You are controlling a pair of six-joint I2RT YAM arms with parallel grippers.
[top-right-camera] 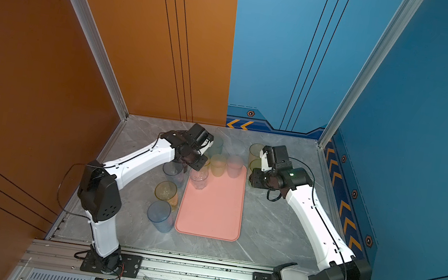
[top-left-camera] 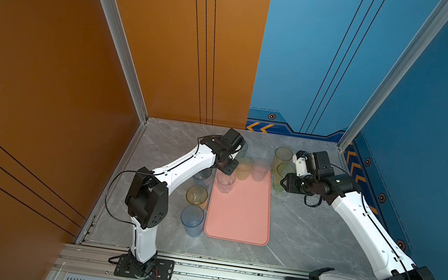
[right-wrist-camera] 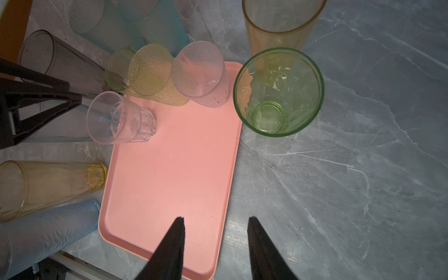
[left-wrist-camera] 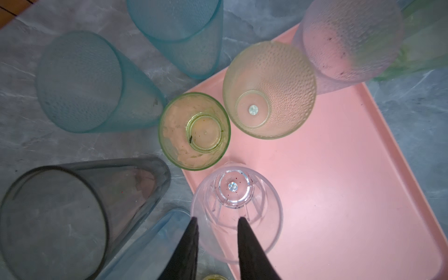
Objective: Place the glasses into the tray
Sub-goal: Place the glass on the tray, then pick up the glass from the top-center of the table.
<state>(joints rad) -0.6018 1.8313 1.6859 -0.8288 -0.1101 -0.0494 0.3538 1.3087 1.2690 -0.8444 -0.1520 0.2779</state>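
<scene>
Standing upright with its mouth up, the green tumbler point(top-left-camera: 284, 170) is just outside the long rim of the pink tray point(top-left-camera: 238, 217), near 1 o'clock from the tray's middle in a top view. The right gripper point(right-wrist-camera: 215, 218) is clearly the nearer one, its jaws apart and empty, with this tumbler close ahead of them. The left gripper point(left-wrist-camera: 218, 219) hangs over the tray's 11 o'clock corner, jaws parted above the clear tumbler point(left-wrist-camera: 232, 194) that stands in the tray, apparently not pinching it.
</scene>
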